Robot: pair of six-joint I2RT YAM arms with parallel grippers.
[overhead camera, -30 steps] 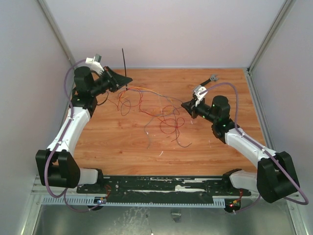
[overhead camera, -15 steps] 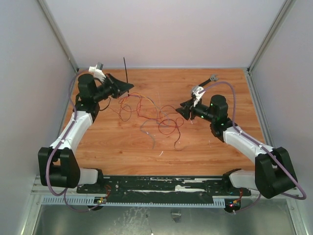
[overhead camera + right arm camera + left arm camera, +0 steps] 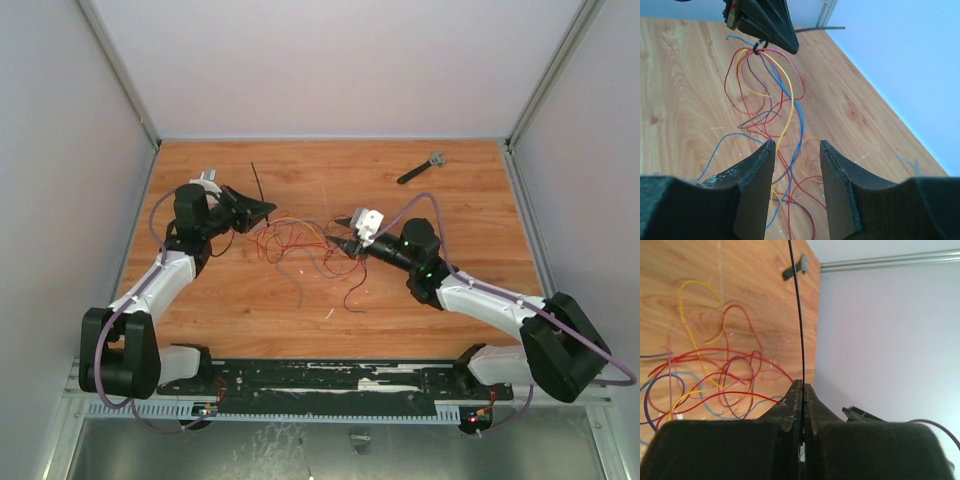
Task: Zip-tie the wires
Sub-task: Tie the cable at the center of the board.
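My left gripper (image 3: pixel 803 388) is clamped flat on the zip tie (image 3: pixel 800 315). The tie's free length runs straight out from my fingertips toward the far edge of the table (image 3: pixel 690 270), crosswise to the line between my two arms. The wires (image 3: pixel 790 102) gather just at those left fingertips and trail rightward along that line. My right gripper (image 3: pixel 796 145) stands partly open and holds nothing. Strands lie in line with its gap, but I cannot tell whether they touch. Judgement: the right arm is better placed to take the bundle.

wires (image 3: pixel 292 238): loose mostly-red tangle | zip tie (image 3: pixel 799 315): thin black straight strip
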